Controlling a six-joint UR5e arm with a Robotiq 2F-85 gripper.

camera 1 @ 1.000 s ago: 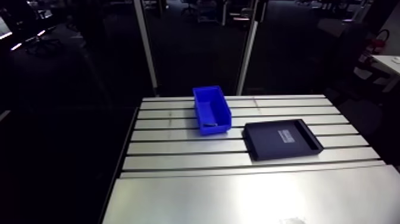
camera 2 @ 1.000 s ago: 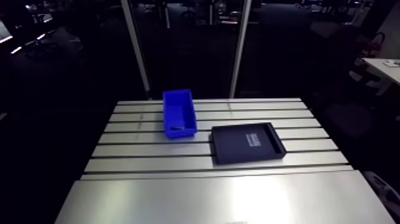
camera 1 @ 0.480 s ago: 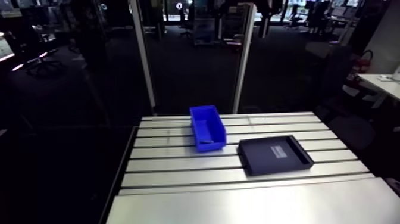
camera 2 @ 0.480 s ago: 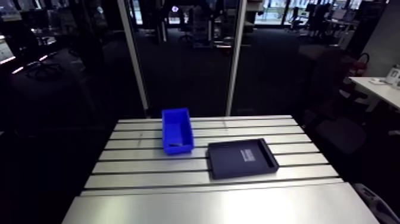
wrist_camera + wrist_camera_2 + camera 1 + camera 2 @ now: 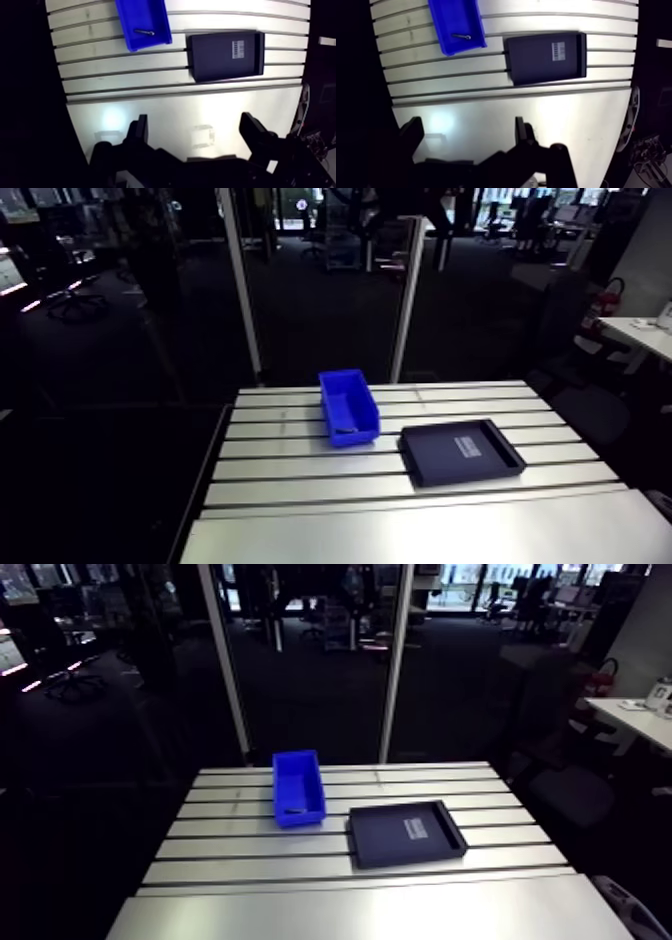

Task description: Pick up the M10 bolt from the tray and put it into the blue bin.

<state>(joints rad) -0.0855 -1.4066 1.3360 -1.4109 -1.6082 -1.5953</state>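
- M10 bolt (image 5: pixel 144 32) lies inside the blue bin (image 5: pixel 142 15), near the bin's end facing the gripper.
- Black tray (image 5: pixel 212 60) sits just beside the bin, not touching it. It holds only a white label (image 5: pixel 239 48), as far as the wrist view resolves.
- Gripper (image 5: pixel 195 120): fingers spread wide, nothing between them, above the table (image 5: pixel 125 97), well apart from the bin.

The table (image 5: pixel 150 107) is bare brushed metal, and its smooth front plate gives off a soft glare. The blue bin (image 5: pixel 150 17) looks like smooth, faintly shiny plastic. The black tray (image 5: pixel 215 62) is matt, with a pale paper-like label (image 5: pixel 239 48). The bolt (image 5: pixel 144 32) glints metallic.
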